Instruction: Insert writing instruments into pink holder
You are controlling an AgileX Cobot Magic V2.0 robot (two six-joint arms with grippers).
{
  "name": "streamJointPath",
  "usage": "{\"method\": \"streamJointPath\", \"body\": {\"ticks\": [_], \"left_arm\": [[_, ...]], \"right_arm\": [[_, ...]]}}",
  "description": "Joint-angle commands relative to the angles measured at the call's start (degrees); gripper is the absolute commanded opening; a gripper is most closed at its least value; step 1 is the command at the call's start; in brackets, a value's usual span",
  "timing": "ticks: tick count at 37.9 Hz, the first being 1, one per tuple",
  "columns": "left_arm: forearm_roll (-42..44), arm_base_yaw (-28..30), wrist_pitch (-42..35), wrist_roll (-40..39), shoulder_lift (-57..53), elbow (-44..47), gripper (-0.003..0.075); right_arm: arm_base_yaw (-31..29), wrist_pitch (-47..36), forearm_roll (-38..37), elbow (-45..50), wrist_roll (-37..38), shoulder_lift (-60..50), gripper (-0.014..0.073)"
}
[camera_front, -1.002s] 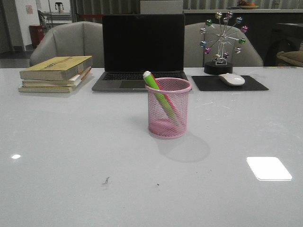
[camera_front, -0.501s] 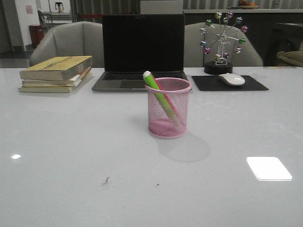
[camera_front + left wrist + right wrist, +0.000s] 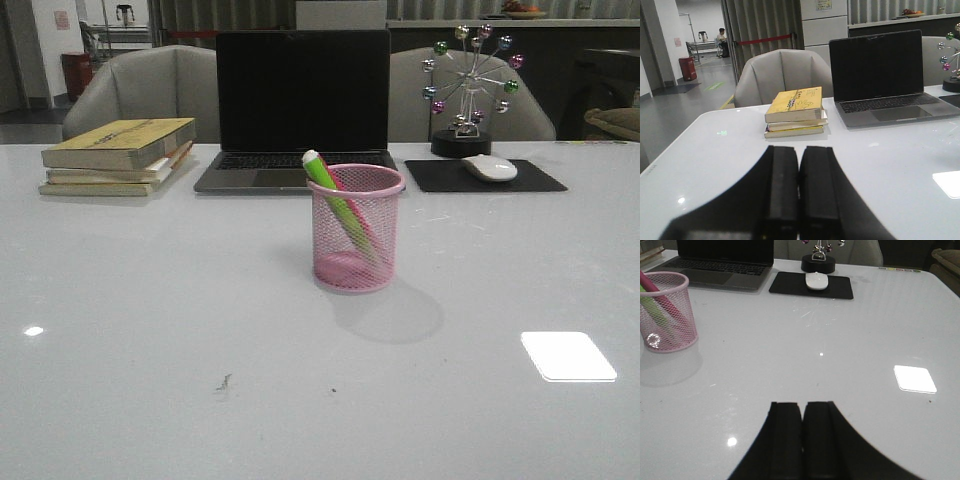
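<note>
The pink mesh holder stands upright in the middle of the table, in front of the laptop. A green highlighter leans inside it, its white cap sticking out over the left rim. A hot pink highlighter lies close behind the green one inside the cup. The right wrist view shows the holder with both markers, the green highlighter and the pink highlighter. My left gripper is shut and empty, facing the books. My right gripper is shut and empty, well away from the holder. Neither gripper appears in the front view.
An open laptop sits behind the holder. A stack of books lies at the back left. A white mouse rests on a black pad at the back right, with a ball ornament behind it.
</note>
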Motion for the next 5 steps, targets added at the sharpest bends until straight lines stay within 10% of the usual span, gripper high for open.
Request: {"method": "streamJointPath", "body": {"ticks": [1,5], "left_arm": [[-0.5,0.1,-5.3,-0.4,-1.2,0.3,0.0099],[-0.5,0.1,-5.3,-0.4,-1.2,0.3,0.0099]], "right_arm": [[-0.3,-4.9,0.0,0.0,-0.3,-0.9,0.002],[-0.3,-4.9,0.0,0.0,-0.3,-0.9,0.002]]}}
